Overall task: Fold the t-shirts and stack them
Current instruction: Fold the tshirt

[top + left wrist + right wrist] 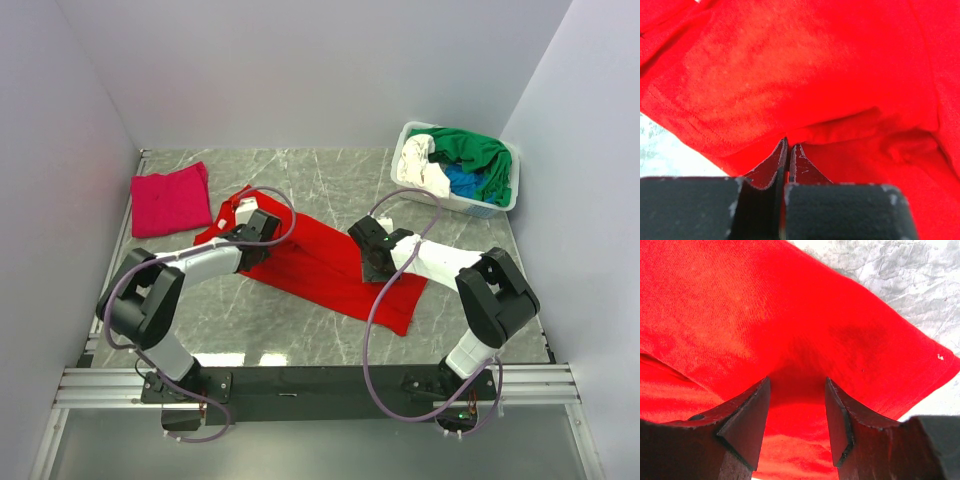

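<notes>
The red shirt [320, 265] lies spread in a slanting band across the middle of the top view, running from left of centre down toward the lower right, flat on the marbled worktop [300, 170]. A pink shirt [170, 200] sits folded at the upper left. In the basket [470, 205] at the upper right, a green shirt [480, 150], a white shirt [420, 165] and a blue shirt [462, 182] are heaped together.

The left tool [788, 147] is down on the upper-left end of the red shirt. Its two halves are pressed together, with what looks like a thin pinch of a folded edge between them. The right tool [797, 410] rests over the lower-right end of the shirt with its halves apart. Red cloth runs between them, and nothing is gripped.

The cloth looks light, thin and limp, so it will probably sag and drape from any held point and will not keep a shape. It creases readily, as the soft ridges near the left tool show. A single layer could slip out of a shallow pinch. Hems, seams and doubled edges are probably the safest places to take hold, since they are thicker. The right tool is over a flat open stretch of cloth. There it would have to gather a ridge of cloth before it could get a firm hold.
</notes>
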{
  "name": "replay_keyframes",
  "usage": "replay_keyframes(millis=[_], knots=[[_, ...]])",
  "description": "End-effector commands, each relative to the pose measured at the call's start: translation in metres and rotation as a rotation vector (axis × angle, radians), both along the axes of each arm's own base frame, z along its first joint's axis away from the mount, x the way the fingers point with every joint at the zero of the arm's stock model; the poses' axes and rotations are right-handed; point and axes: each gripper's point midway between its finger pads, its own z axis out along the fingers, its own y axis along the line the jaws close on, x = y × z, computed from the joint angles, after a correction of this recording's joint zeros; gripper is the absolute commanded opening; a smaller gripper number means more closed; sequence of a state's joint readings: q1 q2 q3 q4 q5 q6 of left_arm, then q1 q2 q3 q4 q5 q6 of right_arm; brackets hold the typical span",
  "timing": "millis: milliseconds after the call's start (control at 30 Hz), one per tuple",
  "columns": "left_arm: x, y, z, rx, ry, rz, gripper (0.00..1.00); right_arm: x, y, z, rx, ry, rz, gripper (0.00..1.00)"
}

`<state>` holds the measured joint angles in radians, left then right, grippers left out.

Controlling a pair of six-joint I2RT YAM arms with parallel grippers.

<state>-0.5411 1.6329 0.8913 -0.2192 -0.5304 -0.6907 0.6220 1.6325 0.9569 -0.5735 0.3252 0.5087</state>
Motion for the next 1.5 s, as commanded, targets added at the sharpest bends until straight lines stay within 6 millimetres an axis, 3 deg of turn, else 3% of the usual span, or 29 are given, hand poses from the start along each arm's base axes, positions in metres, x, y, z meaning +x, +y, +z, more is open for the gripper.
replay_keyframes(millis=[0, 300, 467, 733, 833, 867, 900, 967, 1067, 1100, 1167, 1300, 1333, 1400, 1467], knots=[[-0.013, -0.006, 0.006, -0.026, 0.031, -0.076, 0.0, 0.003, -0.001, 0.01, -0.002, -0.038, -0.02, 0.54], [-0.033, -0.014, -0.009, -0.032, 0.138, -0.154, 0.01, 0.002, -0.001, 0.012, 0.004, -0.044, -0.022, 0.55], [-0.04, -0.022, -0.004, -0.08, 0.127, -0.182, 0.01, 0.0, -0.003, 0.012, 0.003, -0.043, -0.027, 0.55], [-0.046, -0.025, -0.008, -0.074, 0.184, -0.213, 0.13, -0.001, -0.003, 0.012, 0.0, -0.042, -0.026, 0.55], [-0.048, -0.027, -0.003, -0.084, 0.183, -0.222, 0.41, 0.0, -0.003, 0.012, 0.001, -0.04, -0.027, 0.55], [-0.047, -0.029, 0.0, -0.096, 0.177, -0.23, 0.6, 0.0, -0.003, 0.012, 0.001, -0.04, -0.027, 0.55], [-0.046, -0.03, 0.006, -0.104, 0.163, -0.23, 0.68, -0.001, -0.004, 0.012, 0.0, -0.041, -0.027, 0.55], [-0.035, -0.033, 0.028, -0.116, 0.097, -0.225, 0.86, -0.001, -0.004, 0.014, -0.003, -0.045, -0.027, 0.55], [-0.009, -0.033, 0.065, -0.128, -0.004, -0.195, 0.95, 0.001, -0.005, 0.019, 0.0, -0.058, -0.031, 0.55], [0.007, -0.027, 0.082, -0.144, -0.047, -0.173, 0.95, 0.001, -0.006, 0.02, -0.001, -0.061, -0.033, 0.55], [0.028, -0.022, 0.096, -0.171, -0.095, -0.149, 0.94, 0.002, -0.007, 0.025, -0.004, -0.075, -0.035, 0.55], [0.084, 0.017, 0.123, -0.183, -0.213, -0.02, 0.88, 0.0, -0.012, 0.028, -0.014, -0.083, -0.038, 0.55], [0.095, 0.022, 0.113, -0.174, -0.203, 0.003, 0.86, -0.001, -0.012, 0.029, -0.014, -0.085, -0.038, 0.55], [0.12, 0.034, 0.12, -0.194, -0.235, 0.031, 0.81, -0.001, -0.013, 0.029, -0.014, -0.087, -0.04, 0.55], [0.144, 0.036, 0.093, -0.187, -0.198, 0.028, 0.78, -0.001, -0.014, 0.03, -0.018, -0.089, -0.04, 0.55]])
